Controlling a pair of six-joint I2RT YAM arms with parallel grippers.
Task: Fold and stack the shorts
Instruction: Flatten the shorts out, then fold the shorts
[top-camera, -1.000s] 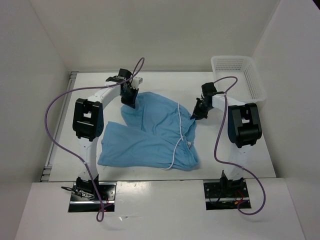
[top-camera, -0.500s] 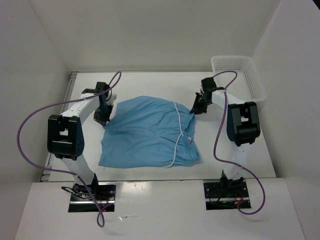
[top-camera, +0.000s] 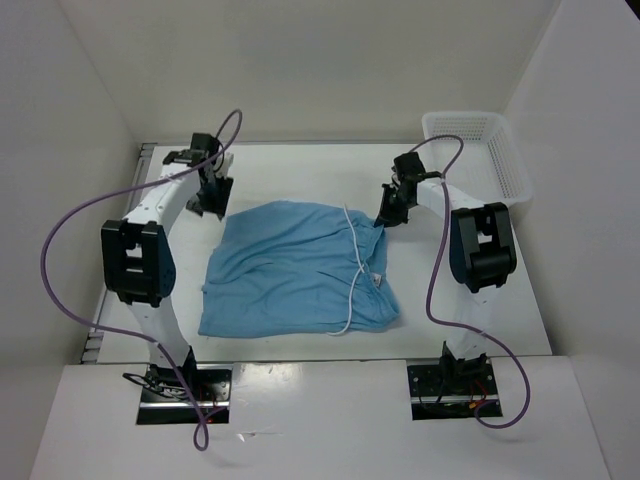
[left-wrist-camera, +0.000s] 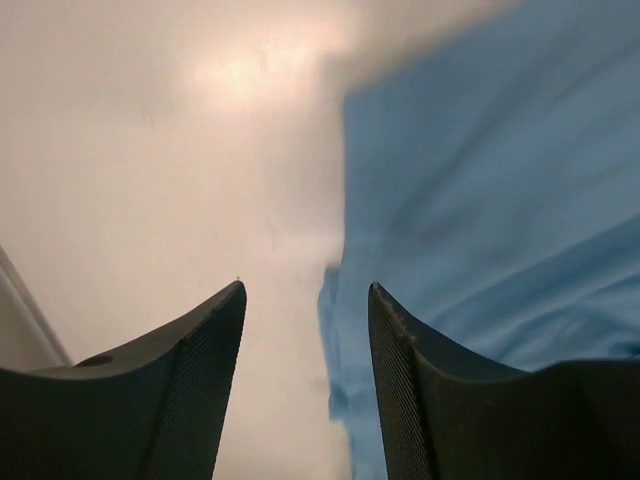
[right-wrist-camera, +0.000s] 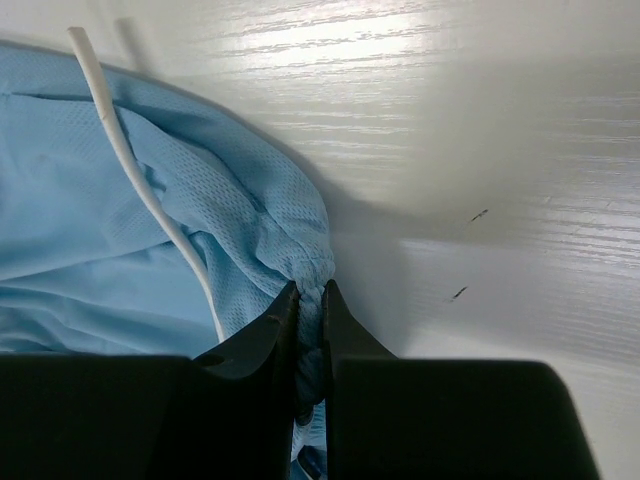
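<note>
The light blue shorts (top-camera: 295, 268) lie folded over on the table, their white drawstring (top-camera: 357, 262) trailing down the right side. My right gripper (top-camera: 383, 222) pinches the gathered waistband (right-wrist-camera: 312, 285) at the top right corner, with bunched fabric squeezed between its fingers. My left gripper (top-camera: 212, 206) hovers just beyond the top left corner, open, with nothing between its fingers (left-wrist-camera: 205, 360). In the left wrist view the edge of the shorts (left-wrist-camera: 480, 200) lies under the right finger.
A white mesh basket (top-camera: 478, 150) stands at the back right corner of the table (top-camera: 300, 170). Purple cables loop off both arms. White walls close in the left, back and right sides.
The left gripper carried the top left of the shorts outward to the left, spreading the fabric flat, then opened and let go. The right gripper kept its pinch, shifting slightly back.
</note>
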